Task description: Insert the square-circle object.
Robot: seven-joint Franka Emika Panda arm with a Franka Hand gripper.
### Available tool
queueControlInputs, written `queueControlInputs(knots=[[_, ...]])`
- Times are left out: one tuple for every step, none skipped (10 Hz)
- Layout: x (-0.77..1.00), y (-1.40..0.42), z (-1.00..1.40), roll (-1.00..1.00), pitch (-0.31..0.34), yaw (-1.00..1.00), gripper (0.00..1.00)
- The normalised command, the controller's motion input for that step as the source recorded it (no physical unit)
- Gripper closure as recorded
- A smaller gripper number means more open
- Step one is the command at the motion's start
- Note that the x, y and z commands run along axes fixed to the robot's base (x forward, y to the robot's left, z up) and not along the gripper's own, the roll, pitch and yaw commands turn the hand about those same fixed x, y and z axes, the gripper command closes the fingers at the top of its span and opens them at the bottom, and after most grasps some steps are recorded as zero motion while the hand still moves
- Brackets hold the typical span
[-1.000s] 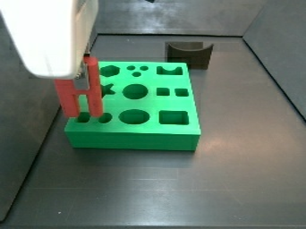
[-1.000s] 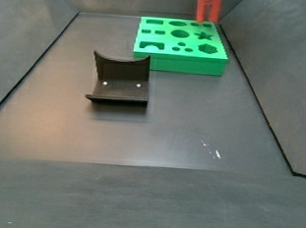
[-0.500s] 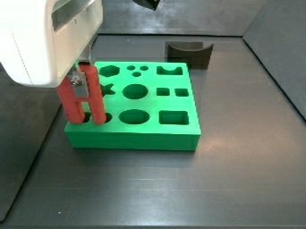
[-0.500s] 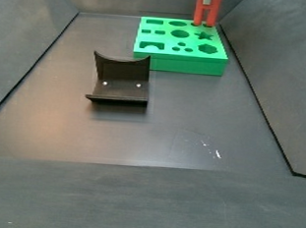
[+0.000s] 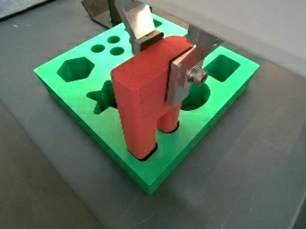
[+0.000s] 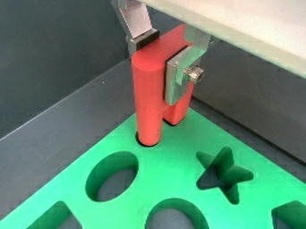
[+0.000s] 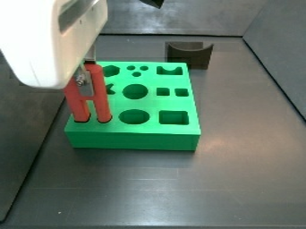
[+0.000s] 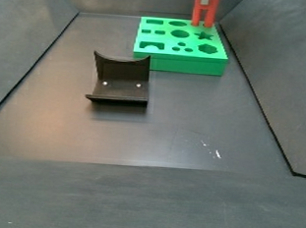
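The square-circle object [image 5: 146, 100] is a bright-red peg, a square bar joined to a round rod. It stands upright with its lower end in a hole at a corner of the green board [image 5: 107, 54]. It also shows in a wrist view [image 6: 153, 89] and in both side views [image 7: 88, 100] [image 8: 206, 9]. My gripper [image 5: 167, 55] is shut on the peg's upper part, one silver finger [image 5: 185, 67] on each flat side. In a side view the gripper [image 7: 84, 79] is below the white wrist housing.
The green board [image 7: 149, 130] has several other shaped holes, among them a star [image 6: 227, 172] and ovals. A dark grey block with a curved notch [image 8: 119, 79] stands on the floor away from the board, also seen in a side view [image 7: 188, 52]. Dark walls surround the floor.
The gripper and peg have come down a little: the peg's lower end now sits lower in the board's corner hole.
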Motion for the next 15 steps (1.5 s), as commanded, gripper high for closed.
queueControlInputs(knots=[[0.14,0.00,-0.25,-0.08,0.000,-0.06,1.00],[0.20,0.00,-0.29,-0.10,0.000,-0.09,1.00],[0.18,0.00,-0.38,-0.06,-0.007,-0.10,1.00],[0.21,0.00,-0.50,0.00,-0.043,-0.12,1.00],[0.22,0.00,-0.41,0.00,-0.036,-0.10,1.00],[0.31,0.00,-0.30,0.03,0.000,-0.10,1.00],[0.29,0.00,-0.26,0.15,0.000,-0.13,1.00],[0.17,0.00,-0.28,0.17,0.000,-0.09,1.00],[0.00,0.00,-0.18,0.13,-0.050,-0.03,1.00],[-0.06,0.00,-0.09,0.06,-0.101,0.00,1.00],[-0.13,0.00,-0.02,0.00,-0.169,0.00,1.00],[-0.14,0.00,-0.03,0.00,-0.164,0.00,1.00],[-0.15,-0.02,-0.05,0.02,-0.176,0.00,1.00],[-0.12,-0.07,-0.07,0.06,-0.164,0.00,1.00],[-0.11,-0.06,-0.11,0.05,-0.171,0.00,1.00]])
